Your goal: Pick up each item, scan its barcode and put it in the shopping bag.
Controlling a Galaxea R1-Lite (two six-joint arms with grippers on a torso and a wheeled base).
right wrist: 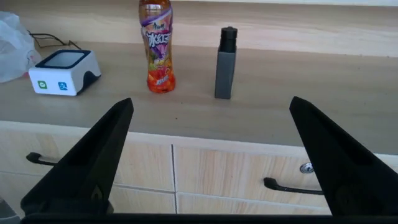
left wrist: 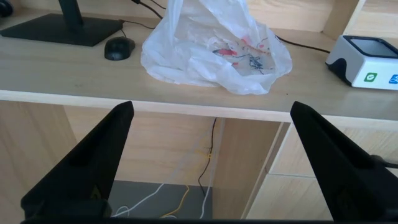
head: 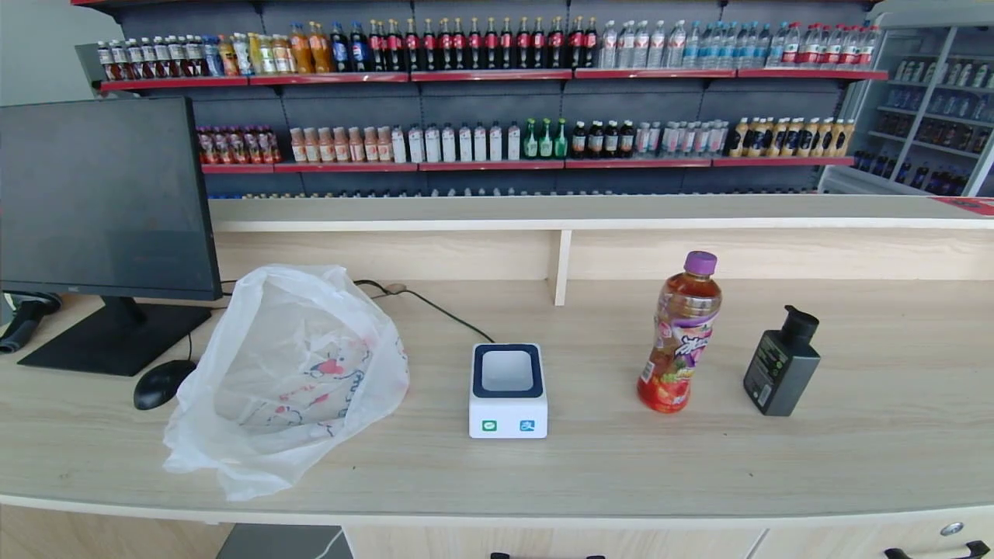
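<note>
The tea bottle (head: pixel 681 334) stands straight up, right of the scanner (head: pixel 508 380). The dark pump bottle (head: pixel 780 365) is farther right. Both lie ahead of the right gripper (right wrist: pixel 211 102), wide open and empty, so that arm looks nearer. The left gripper (left wrist: pixel 211 106), open too, faces the shopping bag (head: pixel 291 373).

**Matte Black Wedge Tools**

The matte black left tool (left wrist: pixel 211 107) and its twin, the matte black right tool (right wrist: pixel 211 99), each had two fingers (left wrist: pixel 87 168): flat, smooth wedges, broad at the base and tapering to blunt tips.
</note>
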